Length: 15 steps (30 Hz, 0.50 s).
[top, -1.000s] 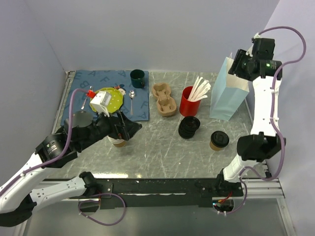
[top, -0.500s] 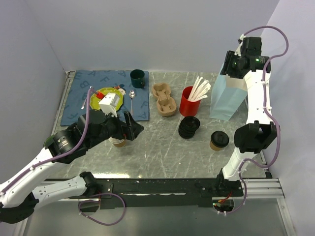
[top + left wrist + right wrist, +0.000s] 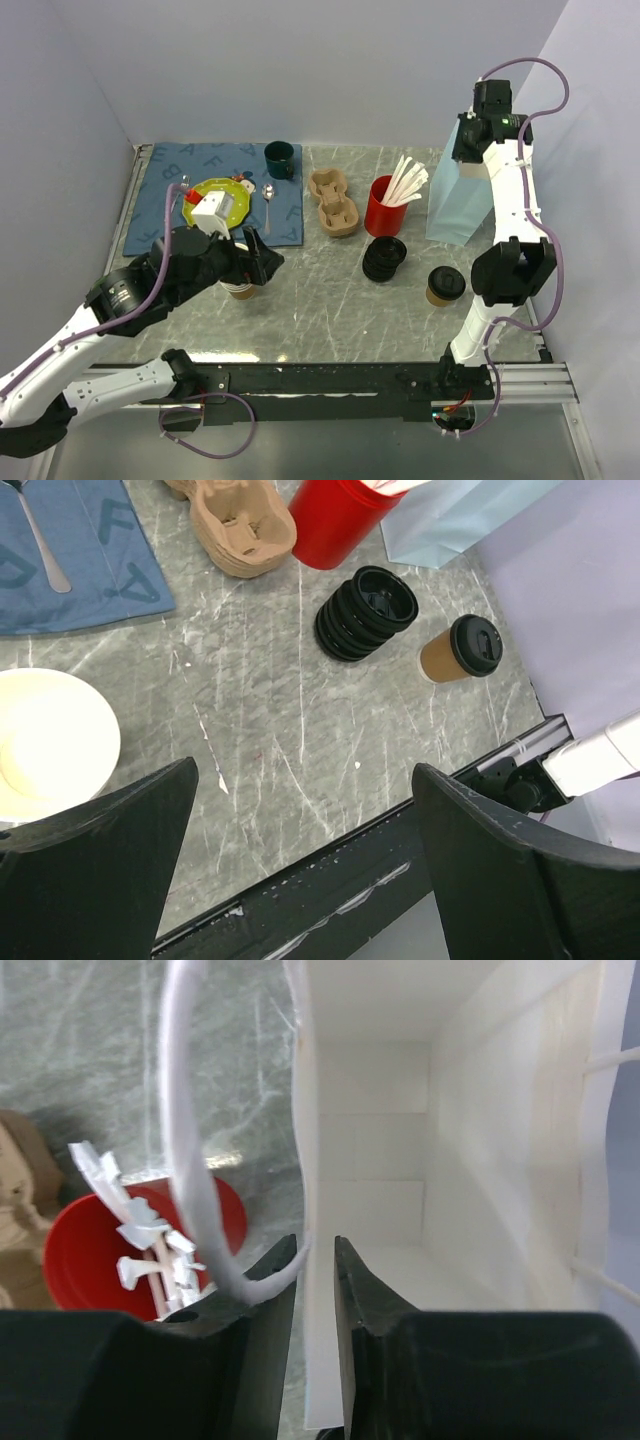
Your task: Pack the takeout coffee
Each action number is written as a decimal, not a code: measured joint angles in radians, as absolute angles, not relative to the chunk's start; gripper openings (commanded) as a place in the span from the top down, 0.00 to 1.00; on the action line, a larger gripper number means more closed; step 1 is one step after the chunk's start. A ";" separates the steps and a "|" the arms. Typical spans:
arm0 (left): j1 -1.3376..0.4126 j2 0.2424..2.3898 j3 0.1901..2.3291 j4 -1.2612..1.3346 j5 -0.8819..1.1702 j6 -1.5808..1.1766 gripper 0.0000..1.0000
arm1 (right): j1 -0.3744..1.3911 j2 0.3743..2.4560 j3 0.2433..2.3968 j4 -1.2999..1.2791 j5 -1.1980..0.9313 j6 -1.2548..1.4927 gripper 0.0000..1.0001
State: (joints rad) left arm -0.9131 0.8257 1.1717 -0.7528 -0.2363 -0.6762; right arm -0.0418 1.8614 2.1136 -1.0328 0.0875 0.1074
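Grey marbled counter (image 3: 330, 300) in a booth with pale lilac walls. The takeout coffee (image 3: 445, 284) stands upright, lid on, toward the counter's near right corner. It is untouched and well apart from both hands. A pale blue paper bag (image 3: 462, 195) stands upright and empty at the far right corner.

Risks, as judged from here:
- The bag is light and thin. A pull on one wall could tip it, drag it toward the red cup (image 3: 385, 205) of stirrers just beside it, or tear the rim.
- One white handle loop (image 3: 190, 1140) lies across the right hand's finger and could snag.
- The left hand is next to a stack of lidless paper cups (image 3: 240, 288), not the lidded one, so the wrong cup could be taken.
- The stack of black lids (image 3: 384, 258) lies near the coffee and could be knocked on the way to it.

Poses:
- The right arm is raised high, with the right hand (image 3: 318, 1250) pointing down at the bag's mouth. Its jaws are narrow, one on each side of the bag's left wall. Whether they actually pinch the paper, I cannot tell.
- The left arm is held well above the near left of the counter. The left hand (image 3: 305, 780) is spread wide and holds nothing.
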 measured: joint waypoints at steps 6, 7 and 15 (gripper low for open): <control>-0.913 0.801 1.172 -0.778 -0.245 -0.693 0.09 | -0.042 1.864 2.093 -1.022 0.120 0.084 0.86; -0.913 0.799 1.172 -0.785 -0.245 -0.696 0.10 | -0.042 1.864 2.093 -1.019 0.120 0.081 0.92; -0.913 0.781 1.173 -0.821 -0.252 -0.722 0.11 | -0.037 1.864 2.141 -0.986 0.091 0.030 1.00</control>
